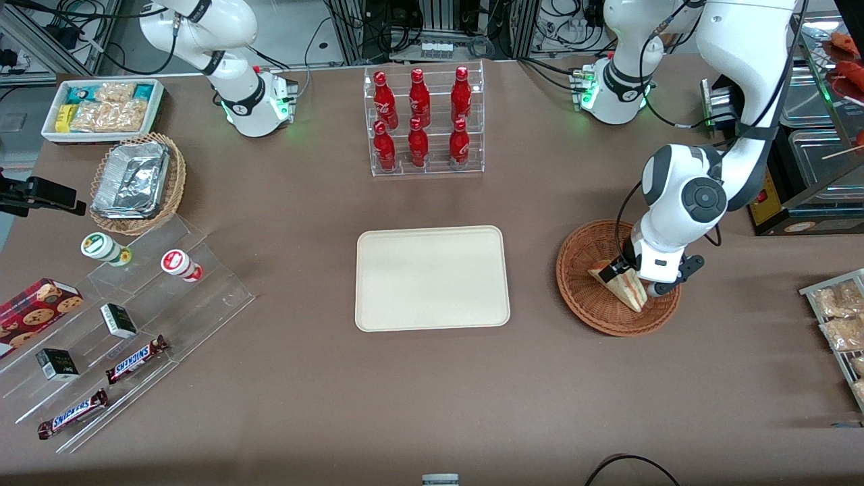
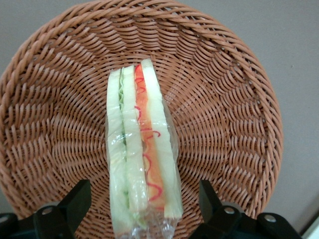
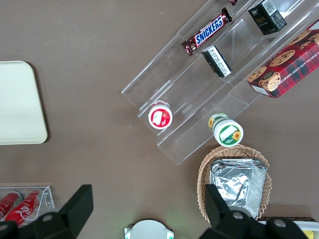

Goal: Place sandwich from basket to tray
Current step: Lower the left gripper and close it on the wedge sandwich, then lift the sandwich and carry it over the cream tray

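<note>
one brown table carries one cream tray, one reddish wicker basket, six red cola bottles, two bars reading "snickers"; one wrapped sandwich lies in the basket, the hand spread either side of it, fingers not touching

The front view looks steeply down on the whole bench. The left wrist view looks close down past the open claw into the basket, also seen in front. The right wrist view shares the tray.
</note>
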You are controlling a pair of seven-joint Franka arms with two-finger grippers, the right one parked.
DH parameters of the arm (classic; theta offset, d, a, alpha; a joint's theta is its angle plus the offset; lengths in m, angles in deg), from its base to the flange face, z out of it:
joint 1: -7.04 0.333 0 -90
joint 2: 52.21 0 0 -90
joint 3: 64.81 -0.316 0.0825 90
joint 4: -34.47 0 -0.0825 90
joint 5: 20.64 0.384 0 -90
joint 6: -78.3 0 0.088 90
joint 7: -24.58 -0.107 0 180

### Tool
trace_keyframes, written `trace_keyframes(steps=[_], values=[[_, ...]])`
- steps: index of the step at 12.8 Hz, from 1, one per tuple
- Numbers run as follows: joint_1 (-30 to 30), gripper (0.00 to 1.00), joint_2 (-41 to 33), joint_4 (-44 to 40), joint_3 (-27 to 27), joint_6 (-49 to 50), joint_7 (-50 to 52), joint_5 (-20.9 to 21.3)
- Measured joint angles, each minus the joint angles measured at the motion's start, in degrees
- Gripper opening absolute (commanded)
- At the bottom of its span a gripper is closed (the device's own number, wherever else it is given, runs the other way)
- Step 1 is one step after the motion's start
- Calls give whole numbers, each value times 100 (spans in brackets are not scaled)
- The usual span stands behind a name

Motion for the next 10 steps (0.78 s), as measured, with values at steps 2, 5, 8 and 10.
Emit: trace_keyframes(steps=[2,5,8,10], values=[[0,0,112,-1,0,-59,0,0],[0,0,78,-85,-6,-70,0,3],[1,0,-430,-537,-10,722,15,3],[-1,0,-929,-1174,30,1779,24,3]])
